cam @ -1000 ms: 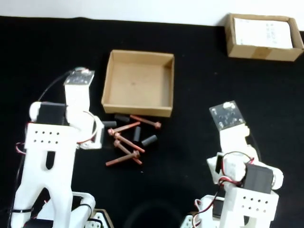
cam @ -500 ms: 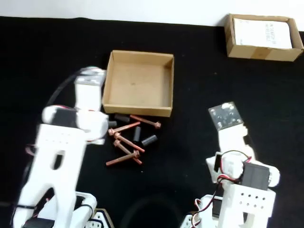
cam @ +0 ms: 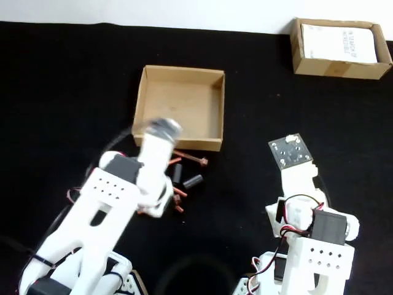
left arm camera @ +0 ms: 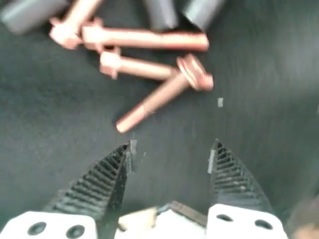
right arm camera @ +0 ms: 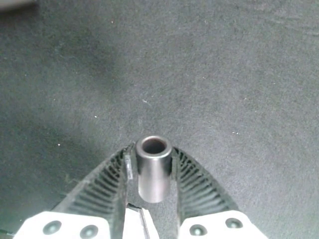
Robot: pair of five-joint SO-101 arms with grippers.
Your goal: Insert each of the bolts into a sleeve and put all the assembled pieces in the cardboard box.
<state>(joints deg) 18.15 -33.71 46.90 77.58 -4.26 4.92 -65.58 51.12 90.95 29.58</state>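
The left gripper (left arm camera: 172,146) is hanging partly open and empty just over the black tabletop (left arm camera: 60,114), its tips pointing toward the copper bolts (left arm camera: 149,39) that are lying heaped among loose dark sleeves (left arm camera: 159,12). The right gripper (right arm camera: 153,150) is clamping one sleeve (right arm camera: 152,174) lengthwise between its fingers, well apart from that heap. The heap is lying just beside the cardboard box (cam: 179,143).

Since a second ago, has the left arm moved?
Yes. The left arm swung rightward, from beside the cardboard box to over the bolts.

copper bolts (left arm camera: 149,39), dark grey sleeve (right arm camera: 153,174), brown cardboard box (cam: 181,107)
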